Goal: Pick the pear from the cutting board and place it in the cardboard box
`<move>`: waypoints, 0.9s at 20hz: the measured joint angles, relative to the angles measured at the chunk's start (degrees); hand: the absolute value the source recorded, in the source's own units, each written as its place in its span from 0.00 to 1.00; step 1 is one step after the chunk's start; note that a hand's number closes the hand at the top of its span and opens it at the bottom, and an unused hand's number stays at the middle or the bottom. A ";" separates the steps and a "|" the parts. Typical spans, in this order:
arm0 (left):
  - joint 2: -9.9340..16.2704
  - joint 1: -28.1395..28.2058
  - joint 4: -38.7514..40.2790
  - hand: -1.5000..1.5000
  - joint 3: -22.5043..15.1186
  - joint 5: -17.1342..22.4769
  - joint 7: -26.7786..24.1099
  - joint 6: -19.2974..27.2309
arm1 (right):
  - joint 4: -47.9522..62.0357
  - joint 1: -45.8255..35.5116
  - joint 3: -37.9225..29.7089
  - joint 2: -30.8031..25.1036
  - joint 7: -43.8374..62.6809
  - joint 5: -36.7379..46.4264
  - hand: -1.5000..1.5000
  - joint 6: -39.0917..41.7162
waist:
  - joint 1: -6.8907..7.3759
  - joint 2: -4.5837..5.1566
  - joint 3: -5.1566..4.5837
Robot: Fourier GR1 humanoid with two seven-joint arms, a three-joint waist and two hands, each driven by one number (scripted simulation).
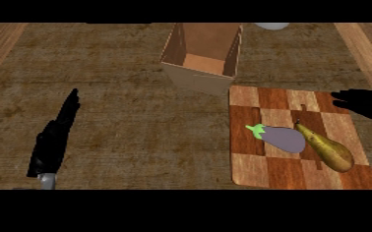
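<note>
Just below and inward of the right hand (354,101), which enters over the far right corner of the cutting board (251,169) with its fingers spread and nothing in them, the pear (328,149) lies on its side, touching the eggplant (282,138) on the hand's inner side. That closeness probably calls for a grasp from the outer side. The cardboard box (203,59) stands open-topped beyond the board, up and left of the hand, ready to receive the fruit. The left hand (54,137) rests far off at the left, fingers straight, holding nothing.
</note>
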 measured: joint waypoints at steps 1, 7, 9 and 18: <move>-0.26 0.21 -0.09 0.50 -0.03 -0.40 -0.05 0.11 | -1.35 1.02 0.30 0.16 1.02 1.17 0.00 0.06 | -0.07 0.00 0.01; -0.29 -0.41 0.00 0.50 2.09 -0.41 0.36 -2.12 | -6.09 4.24 1.79 4.98 8.43 7.71 0.00 0.25 | -0.04 0.07 0.04; -1.34 -1.68 2.17 0.50 2.51 -1.14 -0.29 -2.22 | -6.74 4.40 1.85 7.00 10.16 9.68 0.00 0.25 | -0.05 0.11 0.05; -3.25 -1.15 1.49 0.50 4.52 -3.35 -0.25 -4.18 | -4.23 6.27 -0.26 11.78 9.18 18.49 0.00 -0.24 | 0.07 0.13 0.06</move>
